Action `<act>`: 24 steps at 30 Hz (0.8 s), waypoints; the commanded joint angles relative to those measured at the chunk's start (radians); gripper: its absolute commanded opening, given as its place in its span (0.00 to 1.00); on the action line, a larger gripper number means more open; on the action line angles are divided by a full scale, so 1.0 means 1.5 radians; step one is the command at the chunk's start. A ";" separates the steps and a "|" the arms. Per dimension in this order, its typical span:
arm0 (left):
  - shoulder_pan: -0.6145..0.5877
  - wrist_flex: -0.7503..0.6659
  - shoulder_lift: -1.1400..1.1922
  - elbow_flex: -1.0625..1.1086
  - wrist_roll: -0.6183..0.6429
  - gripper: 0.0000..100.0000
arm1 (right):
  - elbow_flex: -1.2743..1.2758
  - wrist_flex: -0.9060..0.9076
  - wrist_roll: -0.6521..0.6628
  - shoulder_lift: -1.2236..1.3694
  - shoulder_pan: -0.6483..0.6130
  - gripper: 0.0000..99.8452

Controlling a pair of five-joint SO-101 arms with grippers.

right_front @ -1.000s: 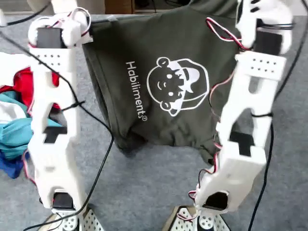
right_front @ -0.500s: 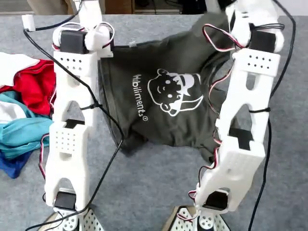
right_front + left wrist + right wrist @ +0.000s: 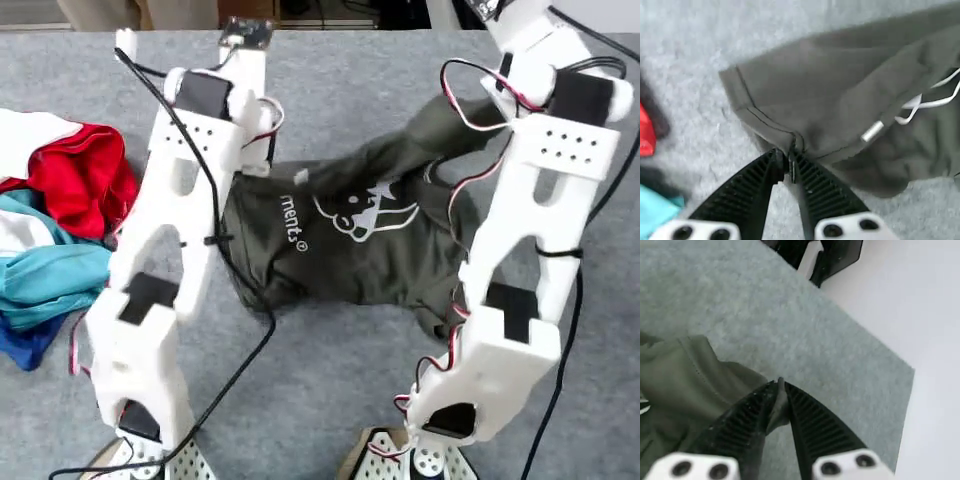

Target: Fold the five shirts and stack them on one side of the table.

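Dark green shirt is found mid-table between the two arms, partly lifted and bunched. The cloth is judged soft, light and limp. Sag and slip are expected, so hems and seamed corners are best pinched. Left gripper is clamped on the hem at a seam; right gripper is pinched on another edge. Against a second earlier, the far edge is drawn nearer, the print half hidden, the left arm swung inward. Pile of other shirts is noted well apart.
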 commanded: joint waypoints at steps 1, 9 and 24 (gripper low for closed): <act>-0.002 -0.068 -0.103 0.165 -0.002 0.02 | 0.004 0.052 0.016 -0.070 0.013 0.00; 0.021 -0.295 -0.286 0.589 -0.005 0.02 | 0.198 0.044 0.027 -0.180 0.051 0.00; 0.013 -0.413 -0.348 0.786 -0.005 0.02 | 0.960 -0.217 0.120 -0.612 0.138 0.00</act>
